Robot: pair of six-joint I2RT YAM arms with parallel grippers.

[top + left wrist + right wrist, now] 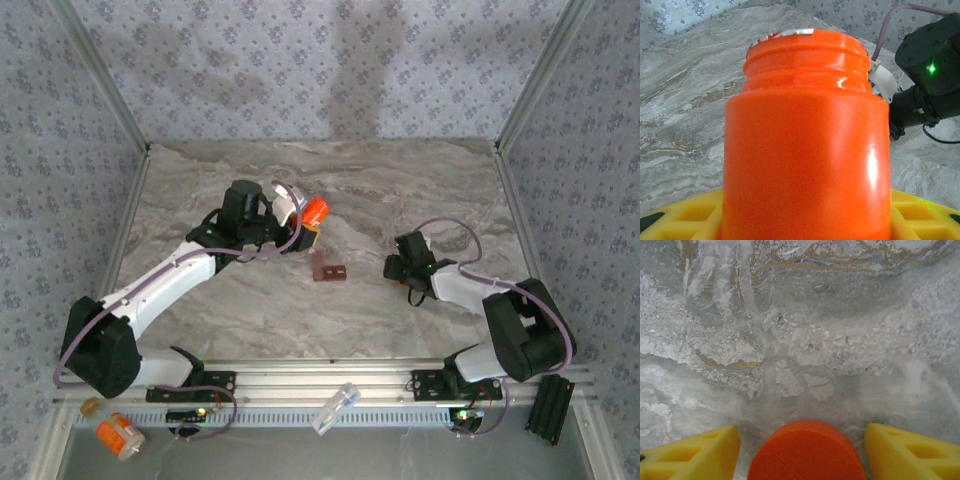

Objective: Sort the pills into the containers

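My left gripper (308,228) is shut on an open orange bottle (316,211), held above the table's middle. In the left wrist view the bottle (807,150) stands between the yellow fingers (687,215), with a bit of white foil at its rim. The containers, a small dark red-brown box (328,268), lie on the table just right of and below the bottle. My right gripper (397,268) points down at the table further right. It (801,432) stands open around a round orange cap (807,455), with a gap on each side. The pills are hidden.
A clear plastic tube (335,408) lies on the rail at the near edge. An orange-labelled bottle (118,436) with an orange-brown cap lies at the near left, off the marble table (400,180). Metal frame posts and patterned walls close in the sides and back.
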